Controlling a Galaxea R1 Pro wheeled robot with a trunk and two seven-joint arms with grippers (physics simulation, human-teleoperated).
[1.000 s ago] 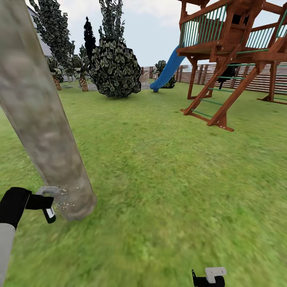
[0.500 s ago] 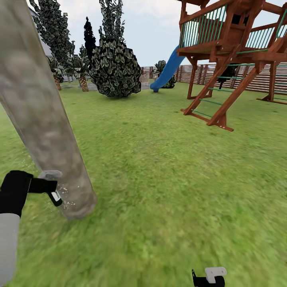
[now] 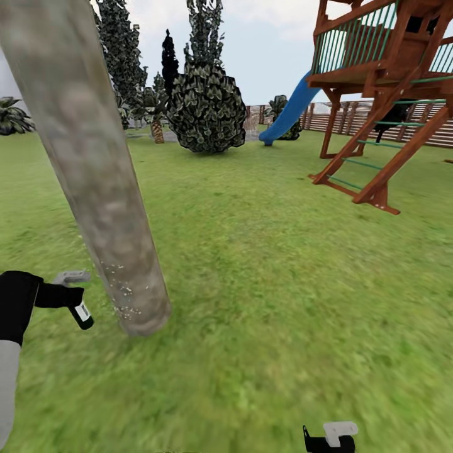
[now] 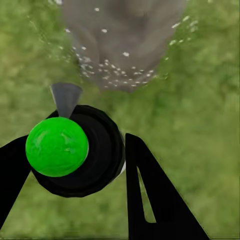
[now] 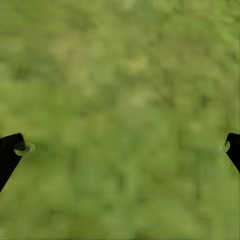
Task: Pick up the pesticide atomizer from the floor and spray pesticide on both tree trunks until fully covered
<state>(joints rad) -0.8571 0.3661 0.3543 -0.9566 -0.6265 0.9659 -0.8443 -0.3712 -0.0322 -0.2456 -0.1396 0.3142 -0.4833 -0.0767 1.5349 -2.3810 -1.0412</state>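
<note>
The left end effector [image 4: 75,165] clamps the pesticide atomizer [image 4: 75,150] around its body; it looks light, rigid, slick-sided. The right end effector [image 5: 120,147] hangs wide open, empty.

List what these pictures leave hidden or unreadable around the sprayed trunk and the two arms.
- Tree trunk: top cut off by the head view's edge; far side hidden, so full pesticide coverage unknown.
- Pesticide atomizer: body hidden under its green cap in the left wrist view.
- Right gripper: fingers cut by frame edges, over blurred grass.
</note>
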